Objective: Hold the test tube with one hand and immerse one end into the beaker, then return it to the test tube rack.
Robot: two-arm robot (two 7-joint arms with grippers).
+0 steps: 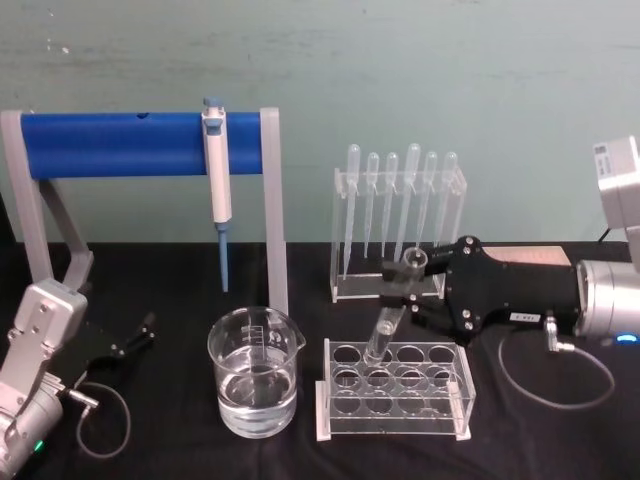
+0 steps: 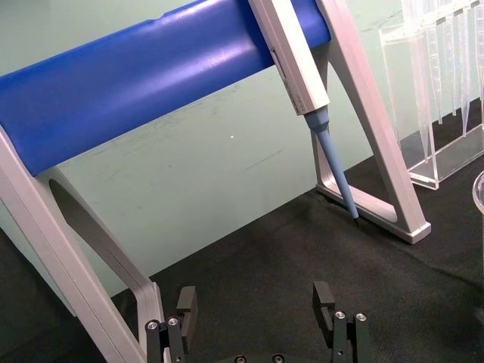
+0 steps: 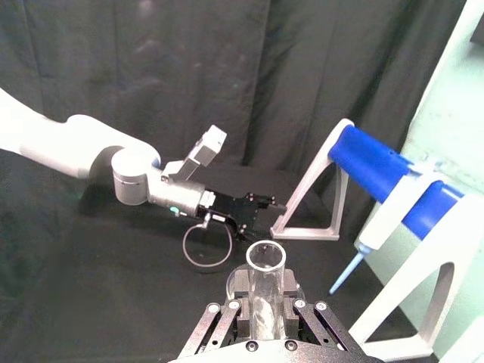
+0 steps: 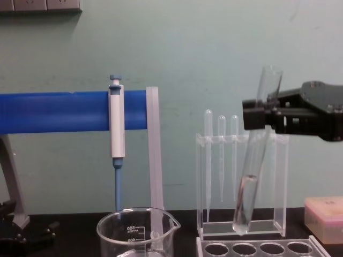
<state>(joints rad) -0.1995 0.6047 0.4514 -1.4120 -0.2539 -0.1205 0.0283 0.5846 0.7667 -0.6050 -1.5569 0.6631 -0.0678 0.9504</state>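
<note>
**Test tube held over its rack.** The right gripper (image 1: pixel 408 290) reaches in from the robot's right. Its fingers are pressed together on the upper part of the test tube (image 1: pixel 383 335), just below the open rim. The tube is tilted, with the rim leaning toward the robot's right and the round bottom pointing down at the test tube rack (image 1: pixel 398 430).

In the chest view the tube (image 4: pixel 249 182) hangs with its bottom just above the rack (image 4: pixel 257 249), clear of the holes, so it sits in no compartment. The right wrist view looks down the open mouth of the tube (image 3: pixel 265 299), pinched between the two fingers.

The beaker (image 1: pixel 230 370), part-filled with clear liquid, stands on the tabletop (image 1: pixel 560 440) just beside the rack, on the robot's left and apart from the tube. The left gripper (image 1: pixel 135 335) lies parked near the tabletop's left edge. Its fingers are spread and hold nothing, as the left wrist view (image 2: pixel 253 299) shows.

**Progress.** The grasp is made and the tube is out of the rack. Whether the immersion is done cannot be read. A faint tint near the tube's lower end in the chest view may be liquid or only a reflection.

- **If not yet dipped:** the tube must be carried leftward over the beaker, one end lowered into the liquid, and the tube then brought back to the rack.
- **If already dipped:** only lowering it into a hole and letting go remain.
</note>
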